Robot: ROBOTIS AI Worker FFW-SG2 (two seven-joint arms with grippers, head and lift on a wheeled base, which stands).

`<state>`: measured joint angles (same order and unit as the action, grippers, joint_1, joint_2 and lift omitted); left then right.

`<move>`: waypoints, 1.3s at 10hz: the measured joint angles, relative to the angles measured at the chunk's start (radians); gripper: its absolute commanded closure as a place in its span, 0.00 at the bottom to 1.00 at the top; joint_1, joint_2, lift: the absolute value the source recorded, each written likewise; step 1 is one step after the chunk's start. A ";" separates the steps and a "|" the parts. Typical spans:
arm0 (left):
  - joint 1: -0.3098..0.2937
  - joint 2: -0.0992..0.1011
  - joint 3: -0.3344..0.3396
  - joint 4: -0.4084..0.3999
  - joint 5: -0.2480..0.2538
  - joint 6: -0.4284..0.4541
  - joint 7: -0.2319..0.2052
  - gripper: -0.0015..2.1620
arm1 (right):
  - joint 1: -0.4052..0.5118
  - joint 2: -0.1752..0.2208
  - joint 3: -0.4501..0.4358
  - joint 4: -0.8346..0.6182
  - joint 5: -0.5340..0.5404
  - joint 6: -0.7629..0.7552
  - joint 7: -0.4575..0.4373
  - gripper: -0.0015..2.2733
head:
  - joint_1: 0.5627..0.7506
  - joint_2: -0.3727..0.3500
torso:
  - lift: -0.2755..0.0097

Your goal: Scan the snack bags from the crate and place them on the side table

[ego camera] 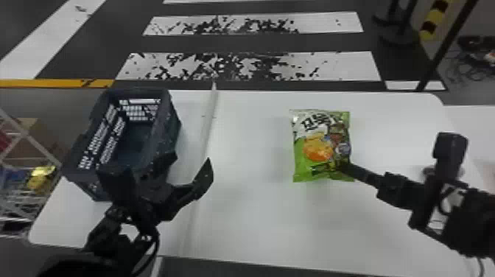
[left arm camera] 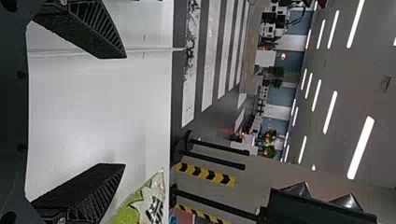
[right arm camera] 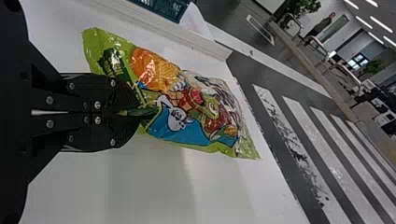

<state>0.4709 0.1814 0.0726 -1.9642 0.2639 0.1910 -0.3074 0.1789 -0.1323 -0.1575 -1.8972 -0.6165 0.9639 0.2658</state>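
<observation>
Extending toward ten o'clock from the nearer right claw point(right arm camera: 133, 112), long axis twelve to six, the snack bag point(ego camera: 321, 145) over the white table point(ego camera: 257, 221) is pinched shut-tight at its four-o'clock edge, the left claw point(left arm camera: 124, 111) being spread wide, empty.

A: Head view, left arm point(ego camera: 119, 235)?
B: In from eight o'clock. Left gripper point(ego camera: 191, 159) aimed toward one, fingers spread wide.
A: Right arm point(ego camera: 466, 217)?
B: In from four, pointing toward ten. Right gripper point(ego camera: 343, 166) pinched, its two fingers together.
</observation>
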 measured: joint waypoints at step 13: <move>-0.009 -0.010 -0.038 0.017 0.001 -0.076 0.073 0.02 | -0.069 -0.289 0.956 0.050 1.700 0.092 -0.294 0.99 | 0.70 0.53 | 0.68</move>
<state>0.4617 0.1717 0.0347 -1.9470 0.2646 0.1151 -0.2347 0.1104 -0.4213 0.7987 -1.8475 1.0831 1.0562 -0.0279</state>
